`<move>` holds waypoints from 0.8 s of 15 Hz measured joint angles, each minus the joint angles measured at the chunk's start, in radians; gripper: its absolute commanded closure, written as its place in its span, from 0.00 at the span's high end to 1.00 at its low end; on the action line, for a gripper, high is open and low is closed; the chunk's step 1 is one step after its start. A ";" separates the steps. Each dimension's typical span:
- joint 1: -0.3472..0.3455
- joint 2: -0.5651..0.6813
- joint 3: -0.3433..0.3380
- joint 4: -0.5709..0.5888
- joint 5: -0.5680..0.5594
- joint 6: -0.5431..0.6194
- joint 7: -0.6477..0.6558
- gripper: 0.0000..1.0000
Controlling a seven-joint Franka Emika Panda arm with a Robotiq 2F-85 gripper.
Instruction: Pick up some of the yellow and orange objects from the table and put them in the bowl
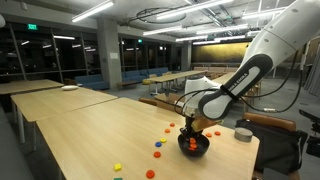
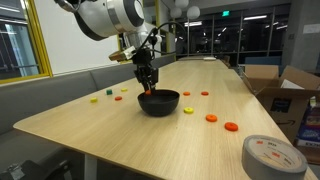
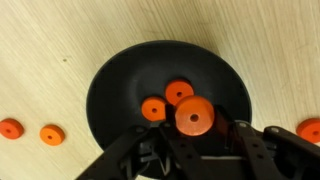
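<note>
Dark gripper (image 3: 204, 138), flat orange disc (image 3: 195, 116), round matte black bowl (image 3: 115, 95) beneath

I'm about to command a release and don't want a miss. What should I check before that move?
1. Gripper above the bowl: ok in both exterior views.
2. Large orange piece over the bowl's inside, wrist view: ok.
3. That piece actually clamped between the fingers: ok.
4. Bowl upright on the table, away from the edges: ok.
5. Room in the bowl: ok, only two small orange pieces lie inside.
6. More to fetch afterwards: ok, loose orange pieces lie beside the bowl.
</note>
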 measured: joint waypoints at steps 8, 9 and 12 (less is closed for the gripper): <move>-0.026 0.003 0.012 0.003 0.007 -0.002 -0.005 1.00; -0.025 0.003 0.021 0.009 0.007 -0.002 -0.009 1.00; -0.008 0.006 0.068 0.043 0.009 -0.004 -0.045 1.00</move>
